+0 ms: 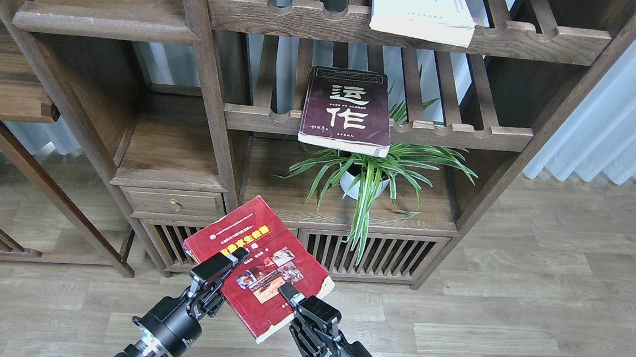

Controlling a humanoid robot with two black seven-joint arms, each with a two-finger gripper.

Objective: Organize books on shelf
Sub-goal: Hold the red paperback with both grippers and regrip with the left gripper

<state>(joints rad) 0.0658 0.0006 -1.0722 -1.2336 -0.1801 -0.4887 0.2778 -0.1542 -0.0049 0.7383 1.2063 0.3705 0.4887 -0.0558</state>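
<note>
The red book [267,242] with a yellow title and photos is held flat and tilted in front of the bookcase, low in the head view. My left gripper [228,261] clamps its left edge and my right gripper [288,293] clamps its near edge. The dark maroon book [347,111] with white characters lies on the middle slatted rack, overhanging the front rail. The white-lavender book [422,9] lies on the top slatted rack. A solid shelf board [106,17] with a rounded front edge is at the upper left, bare but for a small dark object at the back.
A potted spider plant [364,176] stands on the solid board below the maroon book. A lower solid board [169,155] with a drawer [175,204] sits left of it. A bookcase post [206,79] divides the bays. A curtain [629,112] hangs at right.
</note>
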